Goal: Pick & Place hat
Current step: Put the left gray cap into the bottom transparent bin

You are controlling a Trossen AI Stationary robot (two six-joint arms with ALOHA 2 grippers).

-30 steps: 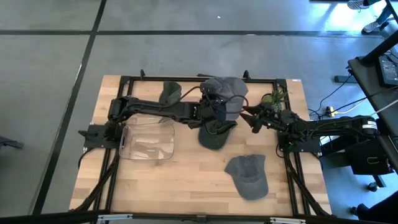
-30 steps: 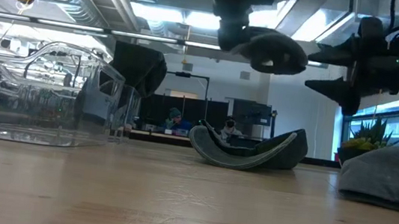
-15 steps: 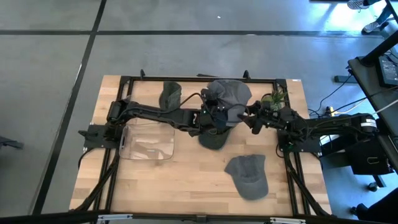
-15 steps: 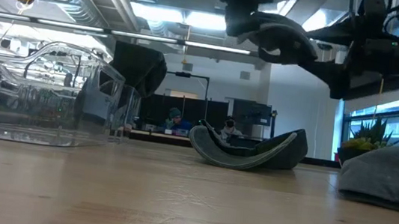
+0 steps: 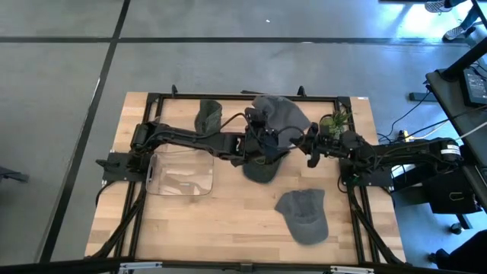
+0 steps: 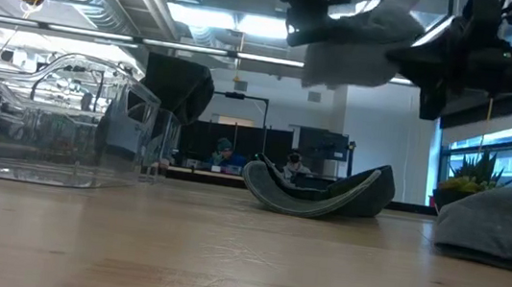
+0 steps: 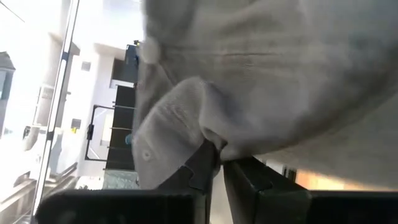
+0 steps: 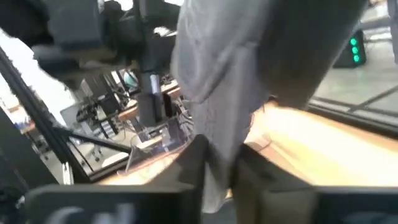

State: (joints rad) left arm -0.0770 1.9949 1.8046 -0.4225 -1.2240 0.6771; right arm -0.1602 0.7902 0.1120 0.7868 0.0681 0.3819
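Observation:
A grey hat [image 5: 283, 114] hangs in the air over the table's middle, stretched between my two grippers; in the low view the hat [image 6: 354, 50] is well above the wood. My left gripper [image 5: 271, 137] reaches in from the left and is shut on it. My right gripper [image 5: 310, 141] comes from the right and is shut on its other side. Below them a dark hat [image 5: 261, 167] lies upside down on its crown. Another grey hat [image 5: 303, 215] rests brim-down near the front right. My left gripper pinches a bunched fold of the hat's cloth [image 7: 214, 135] between its two fingers, which point nearly level toward the table's back. The hat is lifted clear and spreads out beyond the fingers. My right gripper pinches a hanging edge of the hat's cloth [image 8: 214, 140] between its two fingers, coming about level from the table's right. The cloth rises above the fingers and droops a little below them, clear of the table.
A clear plastic box [image 5: 180, 172] stands at the left. A dark hat [image 5: 207, 114] sits at the back left of the black frame. A small plant [image 5: 335, 122] stands at the back right, close to my right arm. Bare wood lies along the front left.
My right gripper, open a second ago, has risen a little toward the hat and shut on its right side. My left gripper has carried the hat slightly toward the front and up. The hat is now spread between both grippers instead of hanging from the left one alone.

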